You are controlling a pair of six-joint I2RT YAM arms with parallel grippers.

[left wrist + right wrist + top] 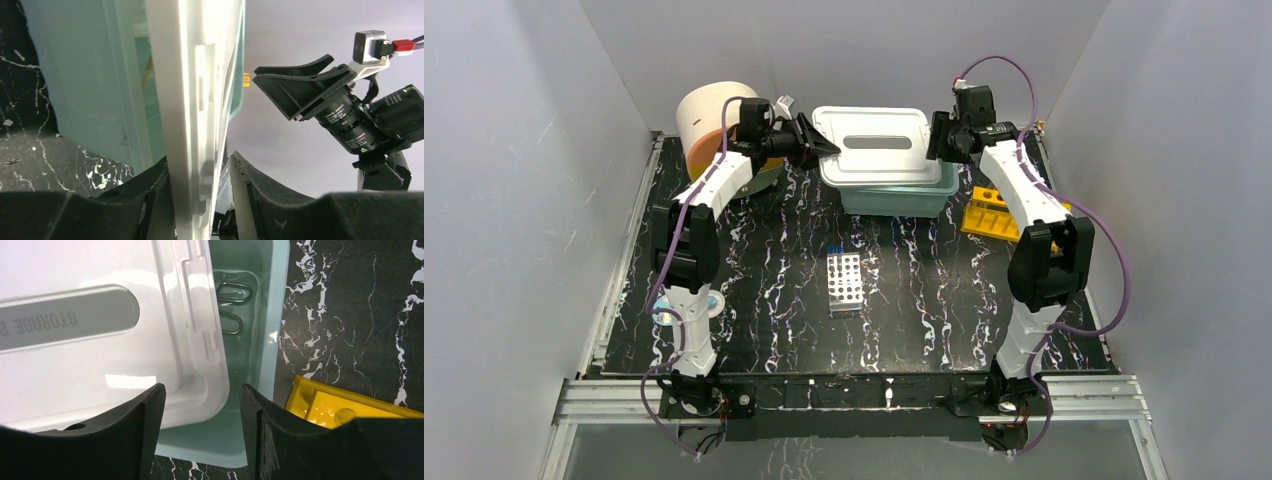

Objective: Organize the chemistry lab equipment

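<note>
A teal storage bin (pixel 894 200) stands at the back centre with a white lid (pixel 874 145) lying askew on it. My left gripper (pixel 824 147) is at the lid's left edge. In the left wrist view the lid's rim (pixel 195 100) runs between the jaws of my left gripper (pixel 200 157), one finger touching it and a small gap at the other. My right gripper (pixel 936 140) hovers open over the lid's right corner (pixel 100 355), its jaws (pixel 202 387) empty. Metal tongs (pixel 235 292) lie inside the bin (pixel 260 315). A silver holed block (pixel 844 283) lies mid-table.
A yellow holed rack (pixel 992 215) sits right of the bin and shows in the right wrist view (pixel 340 405). The cream-and-orange drum (pixel 704 120) stands at the back left behind my left arm. A pale blue piece (pixel 704 302) shows beside the left arm's lower link.
</note>
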